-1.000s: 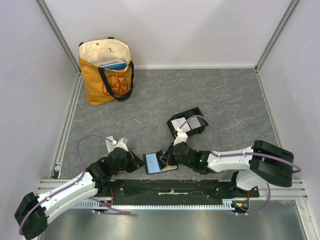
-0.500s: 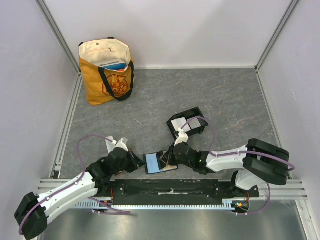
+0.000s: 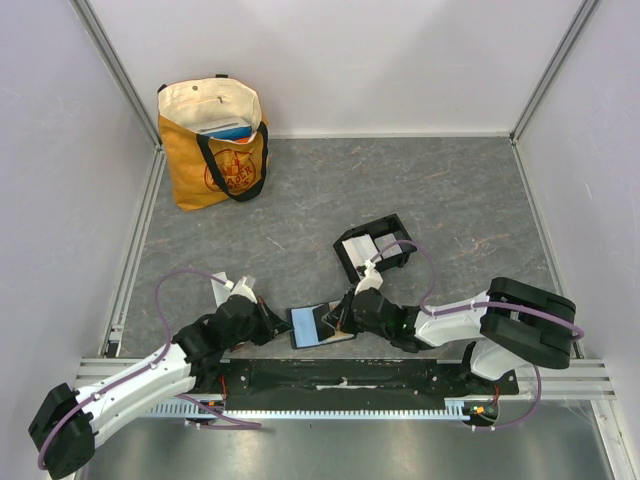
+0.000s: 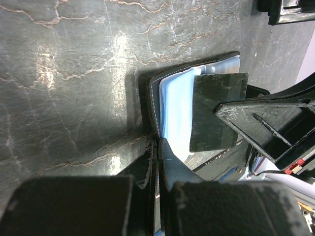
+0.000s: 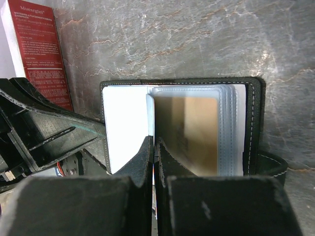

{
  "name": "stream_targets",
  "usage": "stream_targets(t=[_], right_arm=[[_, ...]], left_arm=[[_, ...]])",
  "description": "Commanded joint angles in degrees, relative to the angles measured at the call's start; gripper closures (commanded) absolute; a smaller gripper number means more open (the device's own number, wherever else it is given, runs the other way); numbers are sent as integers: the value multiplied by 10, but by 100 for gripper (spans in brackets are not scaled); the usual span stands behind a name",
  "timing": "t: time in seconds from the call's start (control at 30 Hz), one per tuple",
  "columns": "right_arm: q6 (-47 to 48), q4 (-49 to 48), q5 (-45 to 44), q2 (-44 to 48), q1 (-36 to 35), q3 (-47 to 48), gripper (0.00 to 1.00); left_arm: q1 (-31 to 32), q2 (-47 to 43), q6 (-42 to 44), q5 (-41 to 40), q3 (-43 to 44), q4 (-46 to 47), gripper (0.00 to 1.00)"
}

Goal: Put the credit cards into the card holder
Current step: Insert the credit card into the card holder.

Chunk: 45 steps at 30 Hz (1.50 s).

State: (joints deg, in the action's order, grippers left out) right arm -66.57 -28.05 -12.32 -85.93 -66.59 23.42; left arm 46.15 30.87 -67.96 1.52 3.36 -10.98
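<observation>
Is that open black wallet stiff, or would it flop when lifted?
Probably floppy: the wallet lies open, with thin clear sleeves stacked inside. It looks light, so a push would likely slide it over the glossy table. The gold card, with its straight edges, seems stiffer.

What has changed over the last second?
The right arm's elbow swung slightly left, and the right gripper eased toward the near edge. Nothing was grasped or released: it and the left gripper stay shut on the wallet. The card holder and tote bag are unmoved.
</observation>
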Motion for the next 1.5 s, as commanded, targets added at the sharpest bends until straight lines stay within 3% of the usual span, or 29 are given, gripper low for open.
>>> stream_targets(t=[0.0, 0.67, 1.03, 1.47], right_arm=[[-21, 10, -18, 7, 0, -19, 100], [-31, 10, 18, -36, 1, 3, 100], [-72, -41, 34, -28, 1, -32, 100], [-106, -38, 40, -20, 1, -50, 100]], left_arm=[[2, 2, -16, -10, -21, 25, 98], [2, 26, -14, -6, -19, 40, 98], [3, 16, -18, -11, -23, 35, 98], [2, 9, -19, -13, -24, 25, 98]])
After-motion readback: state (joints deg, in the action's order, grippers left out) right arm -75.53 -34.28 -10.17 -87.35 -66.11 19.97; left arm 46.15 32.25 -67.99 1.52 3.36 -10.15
